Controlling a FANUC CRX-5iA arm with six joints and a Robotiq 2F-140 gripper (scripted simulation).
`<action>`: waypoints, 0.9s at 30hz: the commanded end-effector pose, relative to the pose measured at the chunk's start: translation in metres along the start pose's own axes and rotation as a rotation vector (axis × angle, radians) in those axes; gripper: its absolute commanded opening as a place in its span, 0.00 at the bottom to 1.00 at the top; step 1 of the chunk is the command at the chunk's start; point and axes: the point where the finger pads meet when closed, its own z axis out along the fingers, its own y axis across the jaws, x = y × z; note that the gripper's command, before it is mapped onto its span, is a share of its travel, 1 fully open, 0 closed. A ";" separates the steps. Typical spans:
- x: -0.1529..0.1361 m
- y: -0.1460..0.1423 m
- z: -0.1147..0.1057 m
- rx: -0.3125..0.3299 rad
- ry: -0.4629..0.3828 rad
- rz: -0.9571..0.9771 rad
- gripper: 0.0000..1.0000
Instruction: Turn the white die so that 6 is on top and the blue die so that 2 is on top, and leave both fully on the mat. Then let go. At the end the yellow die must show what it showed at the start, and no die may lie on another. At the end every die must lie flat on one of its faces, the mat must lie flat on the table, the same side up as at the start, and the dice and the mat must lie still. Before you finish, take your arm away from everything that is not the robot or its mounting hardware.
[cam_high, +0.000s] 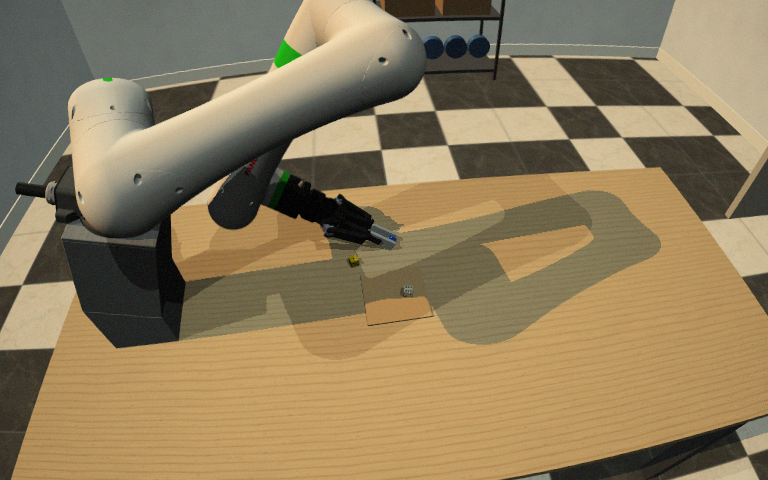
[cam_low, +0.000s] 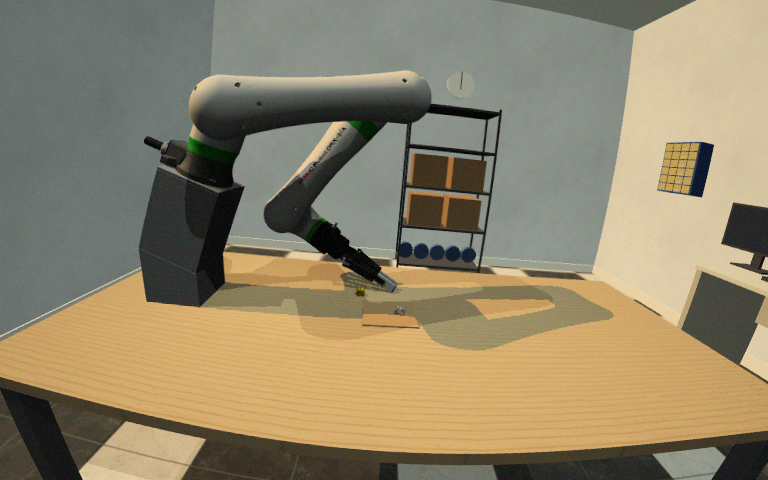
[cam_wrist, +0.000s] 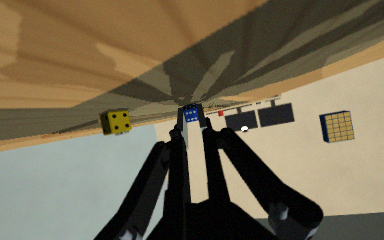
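Evidently the gripper (cam_high: 389, 240) was pinching the blue die (cam_wrist: 191, 114) just above the table, twd the far edge beyond the mat (cam_high: 396, 311), prob. to reorient it; white die (cam_high: 407, 290) sat on mat, yellow die (cam_high: 353, 260) just off it.

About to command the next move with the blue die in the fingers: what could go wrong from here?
1. The gripper holds the blue die only at the fingertips; a quick wrist turn might let it slip.
2. The yellow die sits just off the mat near the gripper; a low swing could knock it and change its face.
3. The white die is on the mat, so a careless release could land blue on or against it.
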 end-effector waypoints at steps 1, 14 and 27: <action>0.000 0.000 0.000 0.000 0.000 0.000 0.09; 0.000 0.000 0.000 0.000 0.000 0.000 0.09; 0.000 0.000 0.000 0.000 0.000 0.000 0.19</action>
